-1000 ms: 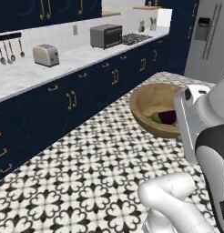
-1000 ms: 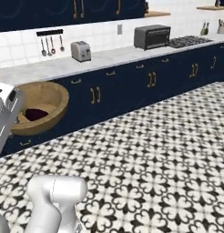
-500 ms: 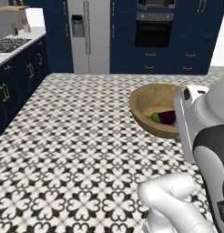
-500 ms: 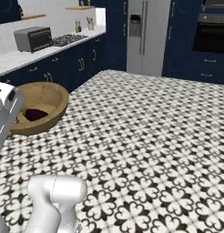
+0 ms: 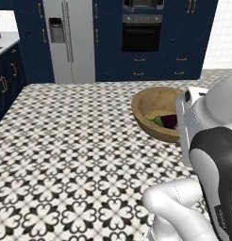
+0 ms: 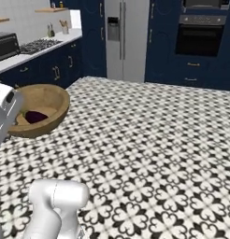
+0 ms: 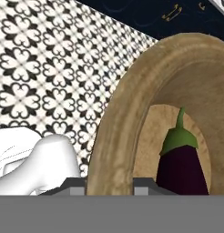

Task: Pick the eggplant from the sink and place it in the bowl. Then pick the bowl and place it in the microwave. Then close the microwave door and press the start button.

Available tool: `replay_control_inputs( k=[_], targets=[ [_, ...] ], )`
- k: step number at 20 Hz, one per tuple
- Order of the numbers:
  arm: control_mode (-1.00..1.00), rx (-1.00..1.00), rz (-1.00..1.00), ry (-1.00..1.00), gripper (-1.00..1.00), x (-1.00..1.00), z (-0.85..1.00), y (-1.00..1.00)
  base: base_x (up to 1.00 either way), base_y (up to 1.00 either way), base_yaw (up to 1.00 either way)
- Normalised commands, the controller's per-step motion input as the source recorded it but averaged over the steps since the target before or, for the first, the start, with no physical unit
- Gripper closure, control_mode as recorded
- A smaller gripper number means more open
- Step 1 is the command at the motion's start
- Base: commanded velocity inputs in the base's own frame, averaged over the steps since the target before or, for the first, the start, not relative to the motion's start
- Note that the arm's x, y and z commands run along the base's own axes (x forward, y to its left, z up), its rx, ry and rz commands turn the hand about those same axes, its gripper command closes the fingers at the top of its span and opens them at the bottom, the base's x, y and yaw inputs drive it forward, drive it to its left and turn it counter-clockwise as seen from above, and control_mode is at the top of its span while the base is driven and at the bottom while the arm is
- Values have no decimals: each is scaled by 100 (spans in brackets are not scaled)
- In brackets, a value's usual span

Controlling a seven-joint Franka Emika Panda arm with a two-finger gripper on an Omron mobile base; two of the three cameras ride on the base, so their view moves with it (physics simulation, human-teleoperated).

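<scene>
Bowl [image 5: 153, 115] is light-brown wood, thick tan walls; eggplant [image 7: 182, 169] inside is dark purple with a green stem cap. Floor [image 5: 66, 155] is white tile with a repeating black floral/heart motif, cabinets [image 6: 93, 42] navy with brass-coloured handles. Fridge [image 5: 70, 40] is silver-grey, oven [image 6: 198, 39] black glass with a grey trim strip, arm [image 5: 212, 155] white with dark-grey joint sections, wall [image 5: 224, 33] behind white tiled.

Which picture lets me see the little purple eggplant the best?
The hand view: the eggplant is big and close, lying inside the wooden bowl, with its green stem end plain to see. The left base view shows it small in the bowl, green end visible. The right base view shows just a dark purple lump.
</scene>
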Motion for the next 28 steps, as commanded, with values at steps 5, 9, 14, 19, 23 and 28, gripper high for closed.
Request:
replay_control_inputs(
  k=[5, 9, 14, 19, 23, 28],
  targets=[
    [100, 0, 0, 0, 100, 0, 0, 0, 100, 31, -7],
    [100, 0, 0, 0, 100, 0, 0, 0, 100, 45, -12],
    [100, 0, 0, 0, 100, 0, 0, 0, 100, 38, -23],
    [100, 0, 0, 0, 100, 0, 0, 0, 100, 15, -42],
    [100, 0, 0, 0, 100, 0, 0, 0, 100, -3, -40],
    [100, 0, 0, 0, 100, 0, 0, 0, 100, -27, -16]
  ],
)
